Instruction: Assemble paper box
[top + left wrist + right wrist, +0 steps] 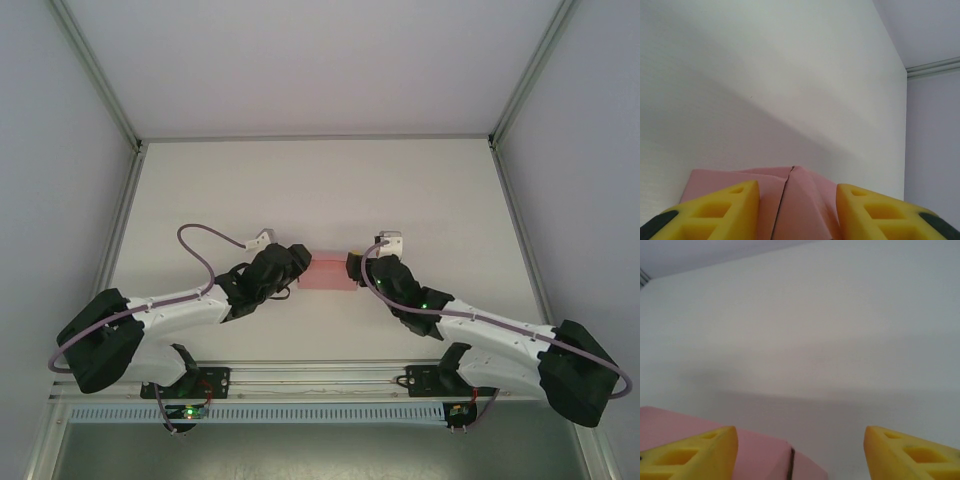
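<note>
A pink paper box (331, 273) was held up mid-way over a bare white table (300, 180). The left gripper (302, 268) sat at its left end and the right gripper (352, 270) at its right, their black heads hiding both ends from above. In the left wrist view the yellow fingers (720, 212) stood apart over folded card with a dark seam (782, 200). In the right wrist view the fingers (695, 455) were spread wide, with card beneath one only. Contact at each end was unclear, as the frame edges cut the box off.
</note>
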You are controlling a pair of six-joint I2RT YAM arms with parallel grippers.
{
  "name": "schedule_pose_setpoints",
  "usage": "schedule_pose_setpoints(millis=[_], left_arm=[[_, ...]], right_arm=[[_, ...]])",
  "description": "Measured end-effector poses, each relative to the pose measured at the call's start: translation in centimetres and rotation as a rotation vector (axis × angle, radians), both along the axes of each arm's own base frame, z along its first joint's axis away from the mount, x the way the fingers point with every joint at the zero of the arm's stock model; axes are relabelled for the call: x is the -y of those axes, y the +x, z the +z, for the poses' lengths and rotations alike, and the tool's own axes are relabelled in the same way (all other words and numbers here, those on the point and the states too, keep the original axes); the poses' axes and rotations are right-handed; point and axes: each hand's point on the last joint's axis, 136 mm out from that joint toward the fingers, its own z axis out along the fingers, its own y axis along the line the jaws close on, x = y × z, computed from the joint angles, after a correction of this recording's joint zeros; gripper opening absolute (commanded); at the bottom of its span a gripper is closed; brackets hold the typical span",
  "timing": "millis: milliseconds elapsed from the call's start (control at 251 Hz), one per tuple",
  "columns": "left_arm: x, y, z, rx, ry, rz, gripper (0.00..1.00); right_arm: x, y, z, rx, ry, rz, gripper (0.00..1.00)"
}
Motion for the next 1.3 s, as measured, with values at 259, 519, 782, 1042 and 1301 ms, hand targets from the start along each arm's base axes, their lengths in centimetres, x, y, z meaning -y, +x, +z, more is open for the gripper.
schedule_pose_setpoints(millis=[259,519,782,1042,1301], left_arm=[[0.3,-0.5,-0.5,0.033,-0.014,-0.038,0.41],[0.6,-0.6,-0.7,0.059,-0.014,-0.061,0.40],[0.8,-0.8,-1.1,0.053,0.009,-0.093,0.53],[1.1,-1.2,-0.6,0.020,0.096,-0.168,0.69],[-0.2,-0.4,0.2,0.011,0.057,-0.166,0.61]], right_arm=[[0.3,-0.6,-1.2,-0.057,0.175,-0.014,0.41],[0.0,-0.3,-2.1,-0.110,0.240,-0.003,0.29],[0.1,-0.1,-2.3,-0.131,0.239,-0.011,0.26],[0.4,-0.2,-2.2,-0.134,0.246,-0.020,0.25],[0.7,-0.4,-2.2,-0.137,0.250,-0.025,0.25]])
